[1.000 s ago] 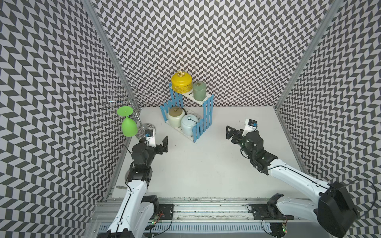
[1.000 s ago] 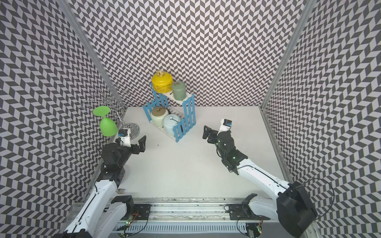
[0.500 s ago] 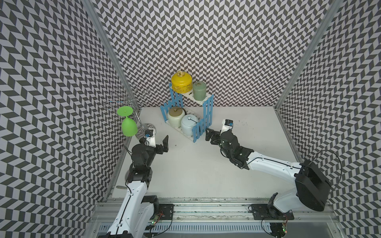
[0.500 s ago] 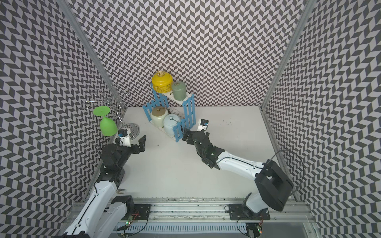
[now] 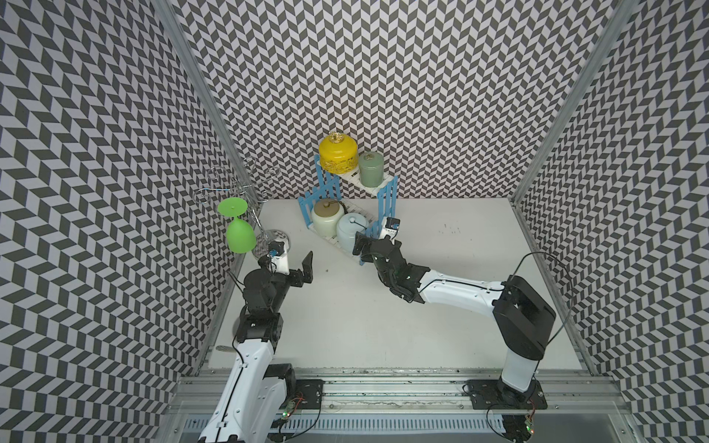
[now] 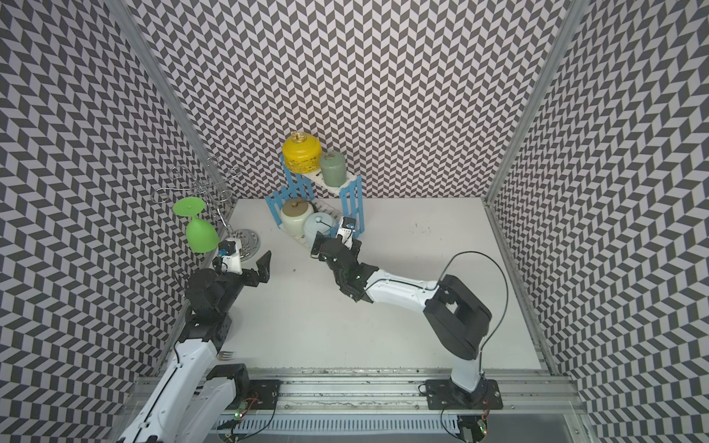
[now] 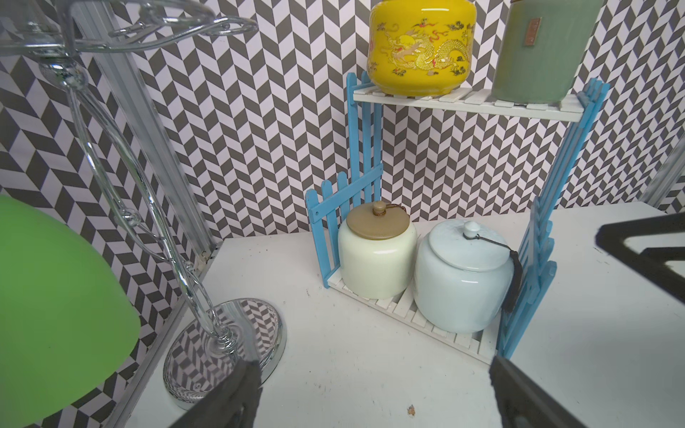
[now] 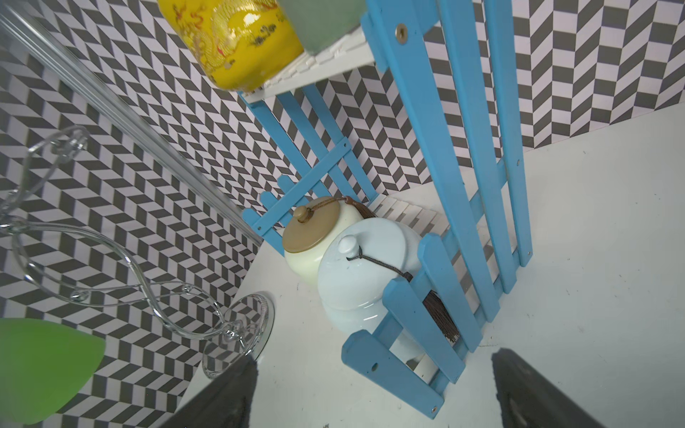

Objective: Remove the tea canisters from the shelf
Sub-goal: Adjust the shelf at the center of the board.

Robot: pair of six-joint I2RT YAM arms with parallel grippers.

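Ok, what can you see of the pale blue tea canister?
The pale blue tea canister is a glossy, rounded, ceramic-looking jar; its domed lid has a small white knob with a dark cord and brown tassel hanging. It stands upright on the lower slatted board of the shelf, beside the cream canister and the blue picket side.

My two top views look down from the near edge; both wrist cameras closely face the shelf (image 7: 463, 103).

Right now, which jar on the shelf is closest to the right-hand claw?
The pale blue jar on the lower tier, right by the open right gripper; the other three stand farther.
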